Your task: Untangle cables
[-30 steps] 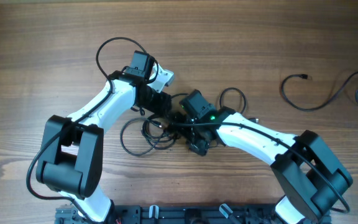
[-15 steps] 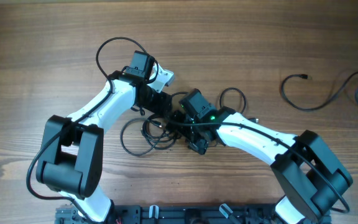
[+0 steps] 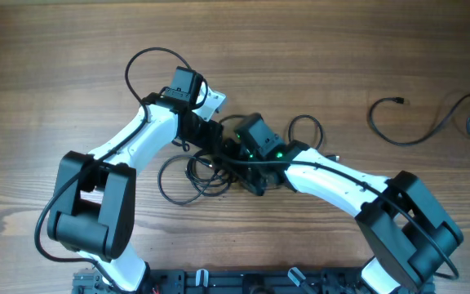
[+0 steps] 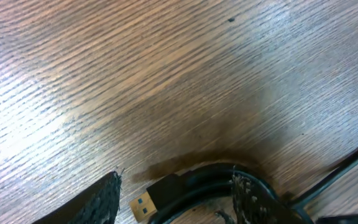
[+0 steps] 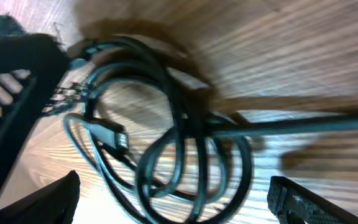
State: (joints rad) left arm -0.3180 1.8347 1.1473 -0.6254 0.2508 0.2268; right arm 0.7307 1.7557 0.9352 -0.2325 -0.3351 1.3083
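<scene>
The left gripper [image 4: 176, 198] stands partly open, its two fingers [image 4: 104, 200] apart and low over the tabletop [image 4: 166, 74]. A USB plug [image 4: 149, 204] lies in the gap, its metal end turned toward the finger on the left of the wrist view, with bare wood between the two. Behind the plug, two black strands of the coil [image 4: 213, 174] arc across the gap and run up against the other finger. Nothing is pinched.

The right gripper [image 5: 174, 185] is spread wide, one finger in each lower corner of its wrist view. The coil [image 5: 173, 137] lies straight ahead of it, between the lines of the two fingers. It is several overlapping loops, with a flat plug [image 5: 114, 134] in the left part. One straight strand [image 5: 303, 124] leaves the knot and runs to the right edge of the view. A dark finger of the left gripper shows at the upper left, just beside the coil's far edge.

From overhead, the left gripper [image 3: 216, 145] and the right gripper [image 3: 247, 173] meet nearly nose to nose over the right part of the coil [image 3: 190, 175]. The coil sits near the middle of the tabletop [image 3: 341, 49], and its loops spread out leftward below the left arm. A loose cable [image 3: 406, 142] lies well apart, near the right edge.
</scene>
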